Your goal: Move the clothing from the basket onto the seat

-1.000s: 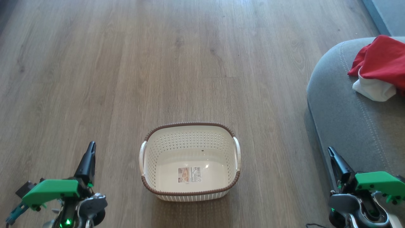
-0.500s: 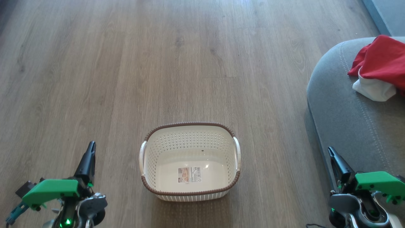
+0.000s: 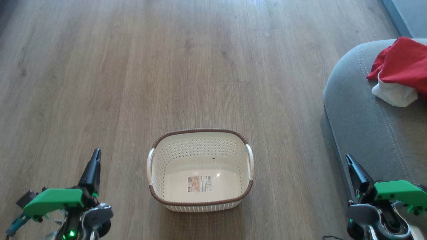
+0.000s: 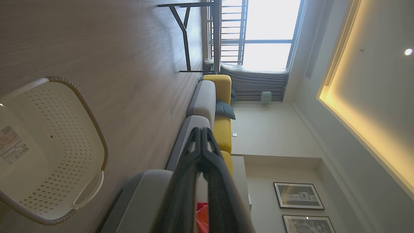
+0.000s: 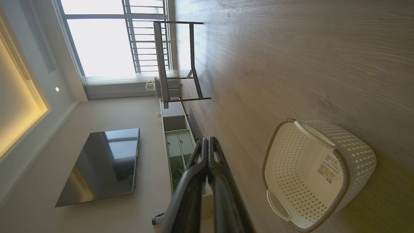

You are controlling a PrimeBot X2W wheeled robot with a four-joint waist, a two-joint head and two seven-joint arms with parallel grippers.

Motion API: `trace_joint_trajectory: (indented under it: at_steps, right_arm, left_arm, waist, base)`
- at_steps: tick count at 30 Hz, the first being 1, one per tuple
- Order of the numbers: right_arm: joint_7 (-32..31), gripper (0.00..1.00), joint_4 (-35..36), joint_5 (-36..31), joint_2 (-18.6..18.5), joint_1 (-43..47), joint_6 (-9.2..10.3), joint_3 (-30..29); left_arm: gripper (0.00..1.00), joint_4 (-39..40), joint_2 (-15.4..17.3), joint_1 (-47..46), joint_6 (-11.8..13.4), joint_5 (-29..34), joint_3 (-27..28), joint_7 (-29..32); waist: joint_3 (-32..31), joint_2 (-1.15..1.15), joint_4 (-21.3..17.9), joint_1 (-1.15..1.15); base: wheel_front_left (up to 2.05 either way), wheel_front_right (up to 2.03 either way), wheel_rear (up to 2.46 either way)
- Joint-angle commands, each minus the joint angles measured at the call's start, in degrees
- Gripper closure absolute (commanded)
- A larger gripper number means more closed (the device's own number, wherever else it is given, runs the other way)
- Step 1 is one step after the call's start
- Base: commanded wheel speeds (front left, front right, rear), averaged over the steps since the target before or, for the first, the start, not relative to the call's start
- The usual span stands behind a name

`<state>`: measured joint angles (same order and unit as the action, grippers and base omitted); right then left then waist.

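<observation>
Head view: your left end effector (image 3: 96, 152) and right end effector (image 3: 347, 157) rest low either side of the basket (image 3: 199, 130), fingers pressed together, pointing forward. The clothing (image 3: 403, 65) lies on the seat (image 3: 363, 133).

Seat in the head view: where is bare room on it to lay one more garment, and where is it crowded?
The grey seat is bare between the red and white clothing and the right tool, out to its rounded edge. Its far end, under the clothing, is crowded. The basket is empty too.
</observation>
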<state>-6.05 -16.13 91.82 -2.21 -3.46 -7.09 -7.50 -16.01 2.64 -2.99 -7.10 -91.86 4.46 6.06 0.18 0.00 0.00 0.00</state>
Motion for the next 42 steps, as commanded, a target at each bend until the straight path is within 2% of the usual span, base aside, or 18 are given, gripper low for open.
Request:
trace_joint_trajectory:
  at_steps: [1,42]
  right_arm:
    - [-0.4,1.0,2.1,0.3,-0.7,-2.7,-0.4,1.0]
    - [-0.4,1.0,2.1,0.4,-0.7,-2.7,-0.4,1.0]
  left_arm:
    - [1.0,2.0,0.2,-3.2,-0.4,-0.3,2.1,0.5]
    - [1.0,2.0,0.2,-3.2,-0.4,-0.2,2.1,0.5]
  waist:
    - [0.0,0.0,0.0,0.0]
    - [0.0,0.0,0.0,0.0]
  base:
    - [0.0,0.0,0.0]
    - [0.0,0.0,0.0]
